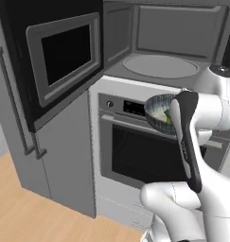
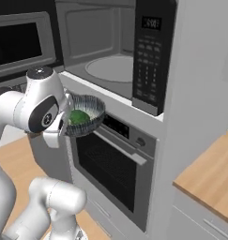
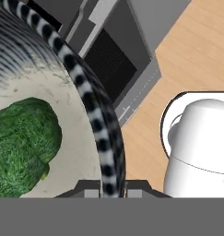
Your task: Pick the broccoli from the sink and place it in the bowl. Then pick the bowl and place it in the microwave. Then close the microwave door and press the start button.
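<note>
The bowl (image 1: pixel 157 113) (image 2: pixel 89 114), dark and speckled with a whitish inside, hangs in the air in front of the oven, below the microwave's opening. The green broccoli (image 2: pixel 78 117) (image 3: pixel 21 143) lies inside it. My gripper (image 3: pixel 112 187) is shut on the bowl's striped rim (image 3: pixel 100 138), one finger inside and one outside. The microwave (image 1: pixel 161 66) (image 2: pixel 110 68) stands open above, its round turntable bare. The microwave door (image 1: pixel 64 56) (image 2: pixel 17 44) is swung wide to the left. The sink is out of view.
The oven (image 1: pixel 135 151) (image 2: pixel 115 168) with its long handle sits right under the bowl. The microwave's button panel (image 2: pixel 150 51) is on the right of the cavity. A wooden counter (image 2: pixel 209 173) lies at the right. A tall cabinet handle (image 1: pixel 14 108) runs at the left.
</note>
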Robot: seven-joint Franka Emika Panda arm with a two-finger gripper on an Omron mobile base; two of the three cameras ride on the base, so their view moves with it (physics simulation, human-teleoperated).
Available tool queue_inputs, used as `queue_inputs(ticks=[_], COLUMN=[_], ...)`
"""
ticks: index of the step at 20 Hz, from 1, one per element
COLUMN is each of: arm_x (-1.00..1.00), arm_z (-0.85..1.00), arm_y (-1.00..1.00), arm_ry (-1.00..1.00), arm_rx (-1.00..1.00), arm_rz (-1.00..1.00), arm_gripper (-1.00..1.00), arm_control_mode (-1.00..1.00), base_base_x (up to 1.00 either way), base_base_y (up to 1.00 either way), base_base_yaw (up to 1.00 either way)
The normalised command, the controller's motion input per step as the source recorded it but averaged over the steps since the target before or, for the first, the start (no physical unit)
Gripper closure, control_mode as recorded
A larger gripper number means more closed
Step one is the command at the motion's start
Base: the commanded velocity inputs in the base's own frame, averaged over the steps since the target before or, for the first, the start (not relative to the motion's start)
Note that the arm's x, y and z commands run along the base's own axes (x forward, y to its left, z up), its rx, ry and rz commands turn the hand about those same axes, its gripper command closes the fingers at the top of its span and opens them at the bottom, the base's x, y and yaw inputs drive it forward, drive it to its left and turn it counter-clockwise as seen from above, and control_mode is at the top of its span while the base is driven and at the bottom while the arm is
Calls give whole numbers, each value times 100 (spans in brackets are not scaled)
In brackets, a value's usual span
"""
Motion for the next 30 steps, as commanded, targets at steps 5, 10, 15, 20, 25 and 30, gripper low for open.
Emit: queue_inputs(ticks=[5, 10, 15, 20, 25, 30], arm_x=[0, 0, -10, 20, 48, 73], arm_z=[0, 0, 59, 65, 64, 66], arm_y=[0, 0, 16, 0, 0, 0], arm_ry=[0, 0, -39, -39, -19, 0], arm_rx=[0, 0, 0, 2, 5, 4], arm_rz=[0, 0, -13, -16, -5, 0], arm_gripper=[100, 100, 100, 100, 100, 100], arm_control_mode=[100, 100, -100, -100, -100, -100], base_base_x=[1, -10, 0, 0, 0, 0], base_base_y=[49, 51, 0, 0, 0, 0], base_base_yaw=[-33, -14, 0, 0, 0, 0])
